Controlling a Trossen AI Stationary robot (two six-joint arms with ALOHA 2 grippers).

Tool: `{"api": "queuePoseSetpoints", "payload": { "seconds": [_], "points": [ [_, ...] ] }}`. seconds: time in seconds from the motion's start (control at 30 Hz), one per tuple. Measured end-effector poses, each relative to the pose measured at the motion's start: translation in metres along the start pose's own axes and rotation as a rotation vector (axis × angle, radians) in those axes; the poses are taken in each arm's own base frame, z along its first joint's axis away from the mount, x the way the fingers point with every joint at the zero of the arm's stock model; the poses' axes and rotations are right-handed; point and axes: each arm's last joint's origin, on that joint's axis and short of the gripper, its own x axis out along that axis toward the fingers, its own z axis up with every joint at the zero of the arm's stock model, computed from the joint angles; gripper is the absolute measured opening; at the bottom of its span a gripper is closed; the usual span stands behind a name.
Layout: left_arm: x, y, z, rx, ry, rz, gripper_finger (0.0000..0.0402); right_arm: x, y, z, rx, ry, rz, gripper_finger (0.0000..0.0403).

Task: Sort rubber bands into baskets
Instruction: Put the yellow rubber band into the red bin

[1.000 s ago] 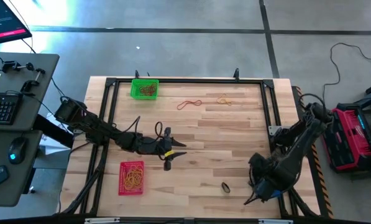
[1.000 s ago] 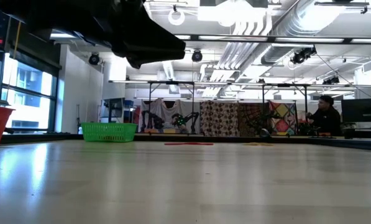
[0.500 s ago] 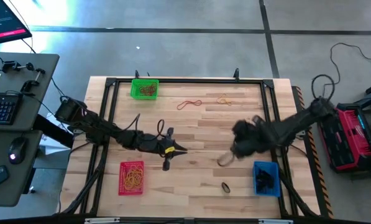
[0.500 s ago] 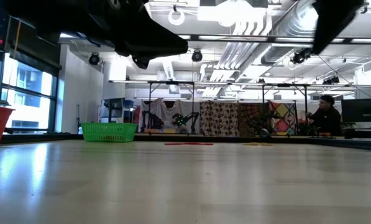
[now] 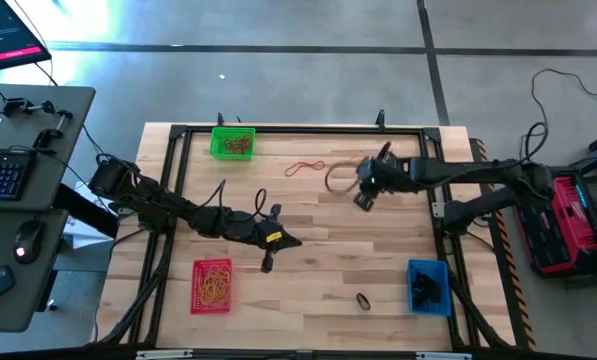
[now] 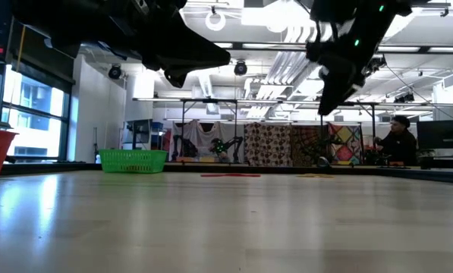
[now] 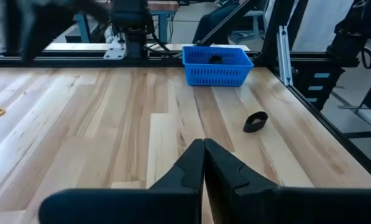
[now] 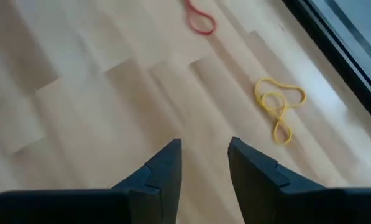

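I see the green basket [image 5: 232,142] at the table's [image 5: 318,260] far left corner, the red basket [image 5: 212,283] at its near left. My left gripper [image 5: 290,241] is clenched empty, mid-table. A red band [image 5: 304,167] and a yellow band [image 8: 278,109] lie near the far edge. My right gripper [image 5: 365,181] hovers there, fingers parted, empty. The blue basket [image 5: 429,287] sits near right, a black band [image 7: 255,121] beside it.

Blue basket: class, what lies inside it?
The blue basket holds a dark clump, probably black rubber bands. The left wrist view shows only one dark piece above the basket's near wall; that wall hides the rest.
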Motion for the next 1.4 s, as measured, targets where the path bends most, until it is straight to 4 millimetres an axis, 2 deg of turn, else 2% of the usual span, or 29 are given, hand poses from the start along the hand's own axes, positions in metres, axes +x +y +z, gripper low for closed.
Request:
{"api": "queuePoseSetpoints", "payload": {
  "seconds": [0.13,0.23,0.4,0.53,0.8,1.1,1.4],
  "points": [
    [0.000,0.000,0.000,-0.003,0.000,0.000,0.0001,0.023,-0.026,0.002,0.023,-0.023,0.028,0.0119],
    [0.000,0.000,0.000,-0.002,0.000,0.000,0.0001,0.037,-0.042,0.001,-0.024,-0.067,0.062,0.0119],
    [0.000,0.000,0.000,-0.024,0.004,0.000,0.0000,0.060,-0.061,-0.010,-0.038,-0.142,0.109,0.0119],
    [0.000,0.000,0.000,-0.026,0.005,0.000,0.0000,0.071,-0.072,-0.023,-0.018,-0.132,0.089,0.0138],
    [0.000,0.002,0.000,-0.024,-0.001,0.011,0.0000,0.087,-0.093,-0.032,0.024,-0.128,0.003,0.0218],
    [0.000,0.003,0.000,-0.021,0.002,0.012,0.0000,0.127,-0.113,-0.037,0.003,-0.066,-0.039,0.0216],
    [0.000,0.003,-0.001,-0.019,0.009,0.013,0.0000,0.146,-0.130,-0.048,0.102,-0.007,-0.002,0.0214]
  ]
}}
